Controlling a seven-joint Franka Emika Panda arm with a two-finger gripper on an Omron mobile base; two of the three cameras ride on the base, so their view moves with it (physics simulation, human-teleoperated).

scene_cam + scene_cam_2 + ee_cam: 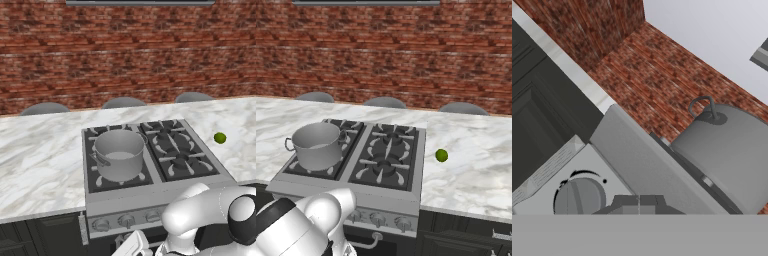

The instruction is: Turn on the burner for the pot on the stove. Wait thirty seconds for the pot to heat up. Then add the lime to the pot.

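Observation:
The grey brushed-metal pot [119, 154] stands on the front-left burner of the steel stove [120, 197]. From the other side the pot [317, 145] shows on the stove [383, 199] too. The small green lime [220, 137] lies on the marble to the right of the stove, apart from it; it shows again as the lime [441, 155]. My gripper [637, 201] is low at the stove's front panel, fingertips together with nothing between them. A round knob [579, 197] sits just left of the tips, and the pot [727, 150] rises beyond.
The marble counter [40, 160] runs both sides of the stove. A row of round knobs [126, 220] lines the front panel. Dark cabinets [30, 237] are below. Grey chair backs [123, 103] and a brick wall [125, 55] are behind.

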